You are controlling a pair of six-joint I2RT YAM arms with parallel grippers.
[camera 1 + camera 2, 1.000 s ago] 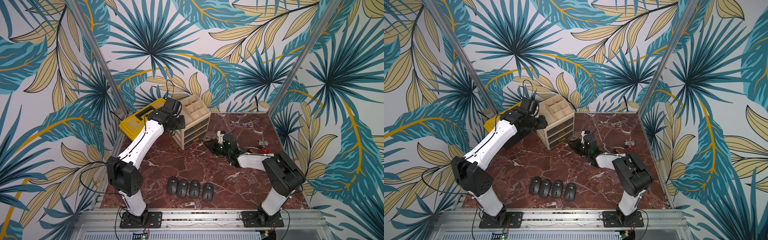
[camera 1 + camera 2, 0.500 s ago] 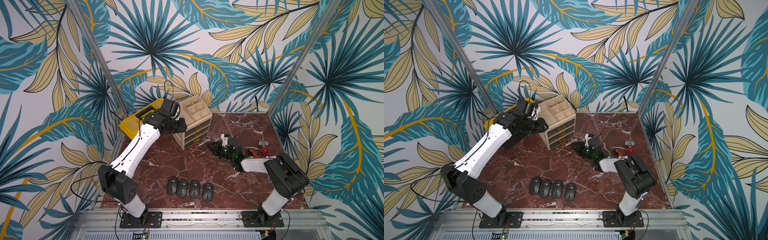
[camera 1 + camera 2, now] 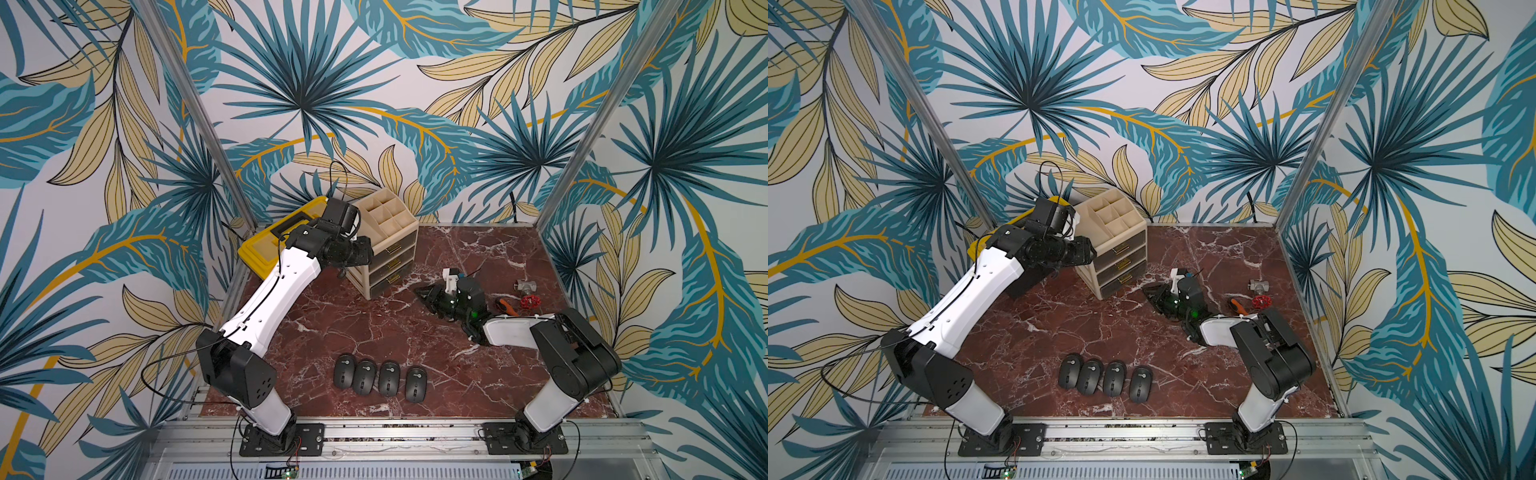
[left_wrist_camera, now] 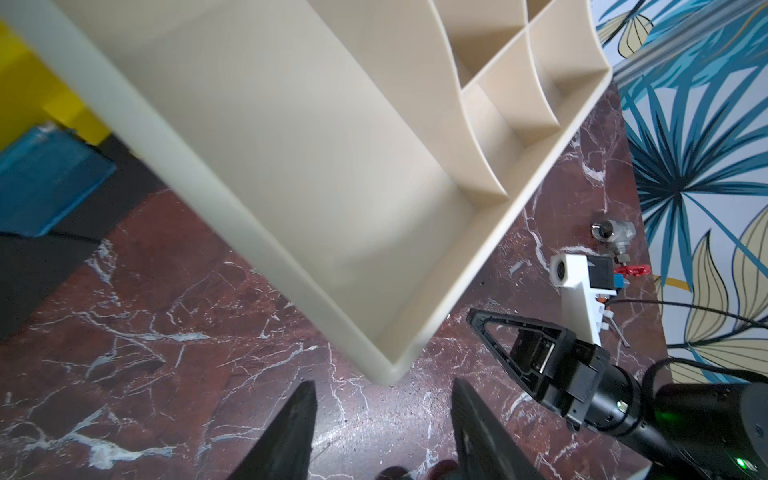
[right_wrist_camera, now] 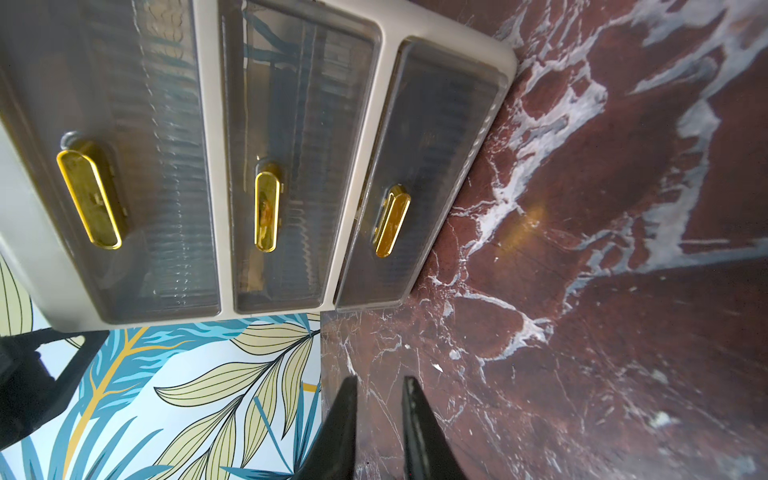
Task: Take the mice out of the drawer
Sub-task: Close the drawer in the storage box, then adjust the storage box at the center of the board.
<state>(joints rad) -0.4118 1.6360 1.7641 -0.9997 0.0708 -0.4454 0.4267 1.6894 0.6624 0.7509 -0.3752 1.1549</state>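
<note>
Four dark oval mice [image 3: 389, 377] lie in a row near the front of the red marble table [image 3: 478, 249], seen in both top views. The right wrist view best shows the beige drawer unit's [image 5: 210, 166] smoky ribbed fronts and gold handles [image 5: 266, 208]; their contents are unreadable. Left gripper [image 4: 382, 384] jaws spread, empty; right gripper [image 5: 380, 380] jaws narrowly parted, empty.

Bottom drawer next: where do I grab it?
Best by its gold handle, coming straight at the drawer front. The handle is the only part standing proud of the flat face; it runs sideways, so set the jaws above and below it.
</note>
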